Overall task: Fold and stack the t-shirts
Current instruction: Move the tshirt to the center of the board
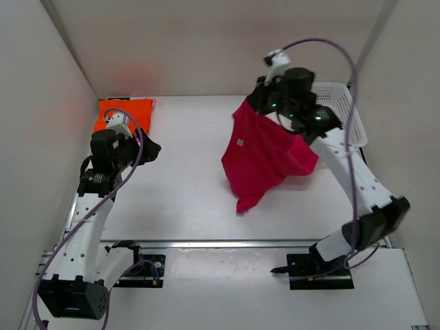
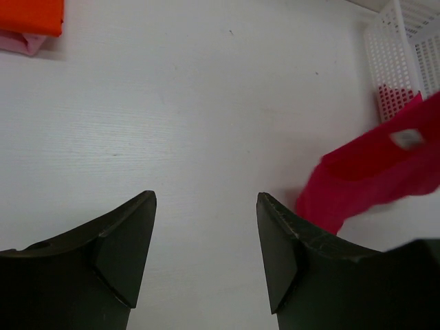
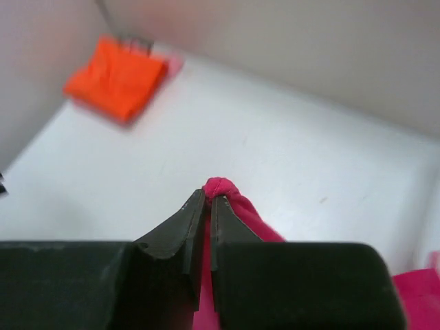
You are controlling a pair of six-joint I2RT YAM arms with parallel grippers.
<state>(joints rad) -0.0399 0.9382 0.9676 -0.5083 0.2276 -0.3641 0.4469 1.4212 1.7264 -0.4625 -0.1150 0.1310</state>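
The deep magenta t-shirt hangs bunched in the air over the table's right half, pinched at its top corner by my right gripper; the pinched fold shows between the shut jaws in the right wrist view. Its lower part shows in the left wrist view. The folded orange t-shirt lies at the far left corner on top of the light pink t-shirt, of which only an edge shows. My left gripper is open and empty, held above the table just in front of that stack.
A white mesh basket stands at the far right, behind the right arm. White walls close in the left, back and right sides. The arm bases sit on the rail at the near edge.
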